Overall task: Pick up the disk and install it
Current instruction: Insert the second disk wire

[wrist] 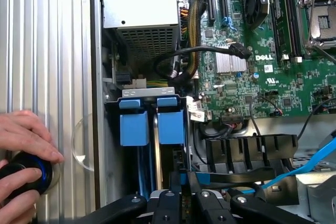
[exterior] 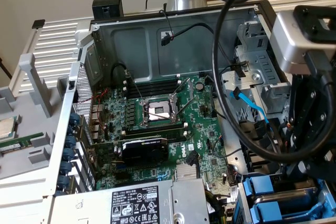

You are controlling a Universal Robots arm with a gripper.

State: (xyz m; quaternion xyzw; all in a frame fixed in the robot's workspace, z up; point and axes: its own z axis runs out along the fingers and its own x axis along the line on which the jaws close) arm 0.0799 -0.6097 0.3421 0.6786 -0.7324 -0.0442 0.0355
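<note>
The disk [wrist: 171,127] stands on edge in the drive bay at the case's corner, its blue rail frame facing the wrist camera. My gripper [wrist: 182,191] sits over its near end, the fingers [wrist: 169,200] close together with a bit of the blue rail between them. A second blue-railed tray [wrist: 133,128] is in the slot beside it. In the exterior view the arm's grey wrist housing [exterior: 294,40] hangs over the bay at the right, and the blue rails [exterior: 262,190] show below it; thick black cables hide the fingertips there.
A person's hands [wrist: 23,132] rest on a black knob with a blue ring [wrist: 23,174] on the ribbed table beside the case. The power supply [wrist: 139,9], the motherboard [wrist: 262,51], a blue flat cable [wrist: 315,156] and black cable loops [exterior: 231,77] crowd the bay.
</note>
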